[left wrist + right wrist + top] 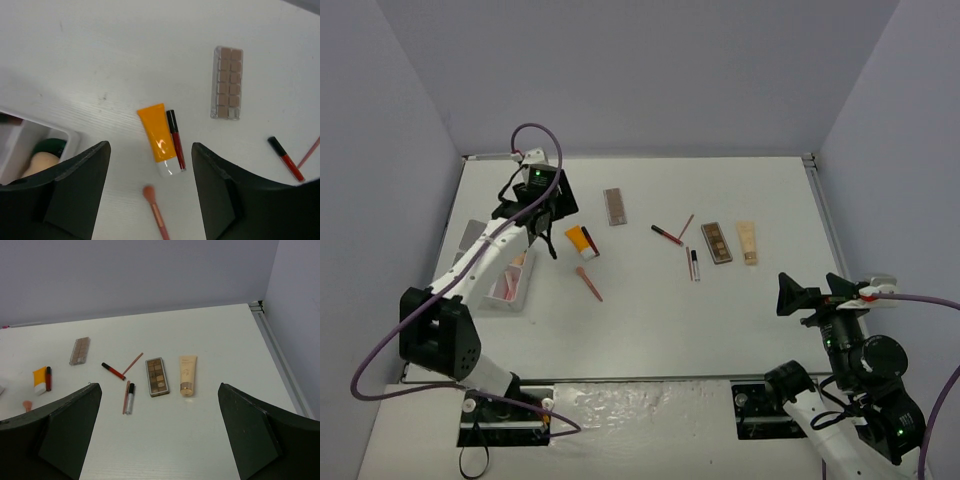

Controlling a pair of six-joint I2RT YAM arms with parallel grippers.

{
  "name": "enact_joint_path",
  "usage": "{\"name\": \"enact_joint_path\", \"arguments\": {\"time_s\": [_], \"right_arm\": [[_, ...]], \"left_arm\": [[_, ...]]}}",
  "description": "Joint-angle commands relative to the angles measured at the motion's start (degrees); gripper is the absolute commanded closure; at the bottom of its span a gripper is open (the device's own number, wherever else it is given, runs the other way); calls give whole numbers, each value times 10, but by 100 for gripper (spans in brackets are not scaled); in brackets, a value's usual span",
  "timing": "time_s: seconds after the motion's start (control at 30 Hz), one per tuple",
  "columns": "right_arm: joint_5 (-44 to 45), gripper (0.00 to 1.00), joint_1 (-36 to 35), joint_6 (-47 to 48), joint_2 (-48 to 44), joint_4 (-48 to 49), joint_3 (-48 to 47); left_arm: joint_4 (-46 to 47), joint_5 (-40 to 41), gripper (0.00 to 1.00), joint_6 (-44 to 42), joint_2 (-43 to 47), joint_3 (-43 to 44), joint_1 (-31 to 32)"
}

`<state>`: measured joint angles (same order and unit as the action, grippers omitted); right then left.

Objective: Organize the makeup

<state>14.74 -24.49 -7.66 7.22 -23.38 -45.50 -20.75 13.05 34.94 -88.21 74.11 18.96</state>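
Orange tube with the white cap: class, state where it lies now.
In the top view, the orange tube lies left of centre on the table, a dark-red stick close alongside its right edge, a pink stick just nearer the arms.

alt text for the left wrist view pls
An orange tube with a white cap lies on the white table between the fingers of the open left pincer, a dark red stick right alongside it. A brown eyeshadow palette lies upper right, and a white box at left holds a beige sponge and green disc.
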Motion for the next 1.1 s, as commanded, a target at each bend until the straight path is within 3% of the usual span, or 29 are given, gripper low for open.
{"name": "enact_joint_path", "arguments": {"time_s": [0.0,0.1,0.4,0.83,1.07], "right_arm": [[-2,0,-6,4,3,50,-1],[-2,0,-7,3,2,49,0],[-1,0,-6,3,-8,50,5],[-2,0,-11,3,-14,51,7],[-2,0,-13,3,-17,51,8]], "left_arm": [[-46,-26,34,89,-74,55,27],[-41,-41,36,107,-117,80,40],[-23,-41,55,130,-190,116,67],[-67,-5,56,151,-272,156,67],[-91,24,56,154,-274,156,67]]}}
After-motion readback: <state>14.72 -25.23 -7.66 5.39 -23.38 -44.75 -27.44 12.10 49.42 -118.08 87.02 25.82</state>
